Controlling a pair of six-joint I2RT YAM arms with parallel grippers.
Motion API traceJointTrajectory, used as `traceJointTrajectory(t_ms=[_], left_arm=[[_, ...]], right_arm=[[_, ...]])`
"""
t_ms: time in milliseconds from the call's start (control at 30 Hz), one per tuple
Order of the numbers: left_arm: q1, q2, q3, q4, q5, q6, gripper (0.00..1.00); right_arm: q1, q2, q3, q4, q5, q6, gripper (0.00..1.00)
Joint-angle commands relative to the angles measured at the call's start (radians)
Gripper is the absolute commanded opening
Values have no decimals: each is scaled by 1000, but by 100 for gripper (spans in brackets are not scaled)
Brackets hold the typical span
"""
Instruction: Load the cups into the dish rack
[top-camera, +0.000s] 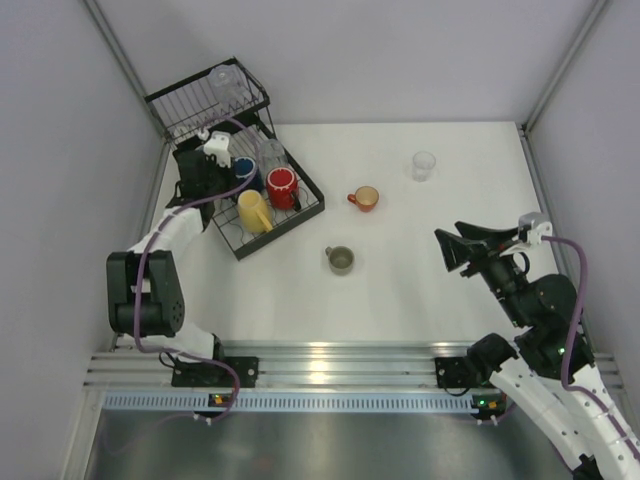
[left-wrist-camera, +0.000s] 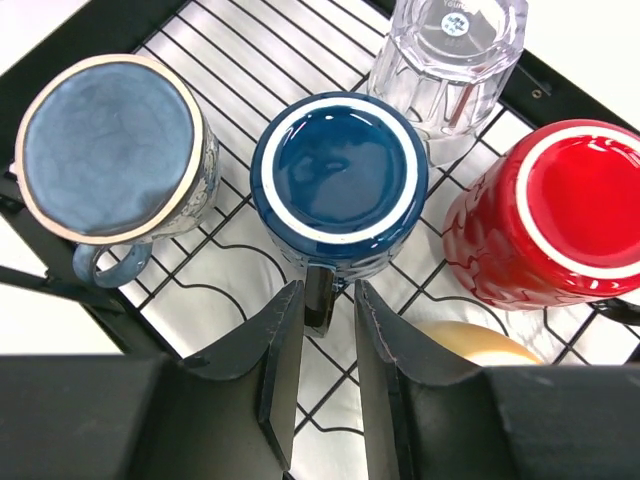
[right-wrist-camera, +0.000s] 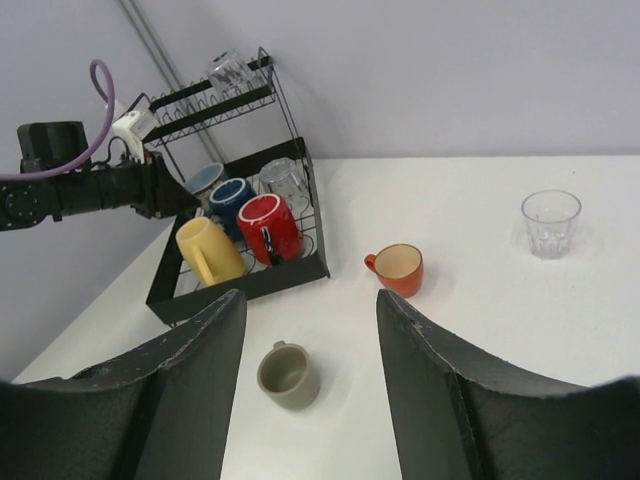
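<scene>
While the right gripper (right-wrist-camera: 310, 300) hangs released and empty, the left gripper (left-wrist-camera: 328, 290) straddles the handle of the dark blue mug (left-wrist-camera: 340, 180) in the dish rack (left-wrist-camera: 110, 25), jaws slack.

The left arm (top-camera: 170, 230) and right arm (top-camera: 545, 300) pair white shells with bulky black joints. A purple cable (top-camera: 137, 300) loops behind the jaws. The fingers (left-wrist-camera: 285, 340) are matte black wedges, with a white block (top-camera: 216, 148) just behind them.

Illegible embossed lettering on clear tumbler (left-wrist-camera: 452, 70) base
</scene>
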Motion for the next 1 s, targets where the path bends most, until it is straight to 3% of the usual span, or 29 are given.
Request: traceJointTrajectory(t_ms=[0, 333, 733, 800, 867, 967], left_arm=[[-12, -76, -23, 47, -38, -19, 32], [-186, -240, -16, -68, -267, 3, 32], [-360, -400, 20, -229, -190, -212, 34], [-372, -449, 40, -240, -114, -279, 41], [-375, -469, 47, -232, -80, -351, 58], [-372, -452, 79, -260, 9, -457, 65]], right_arm=[[16, 4, 60, -4, 5, 13, 56], [16, 60, 100, -56, -21, 38, 55], [16, 226, 122, -136, -13, 76, 56], [17, 272, 151, -175, 4, 87, 56], [17, 344, 188, -203, 13, 107, 56], [17, 453, 246, -238, 45, 115, 56]])
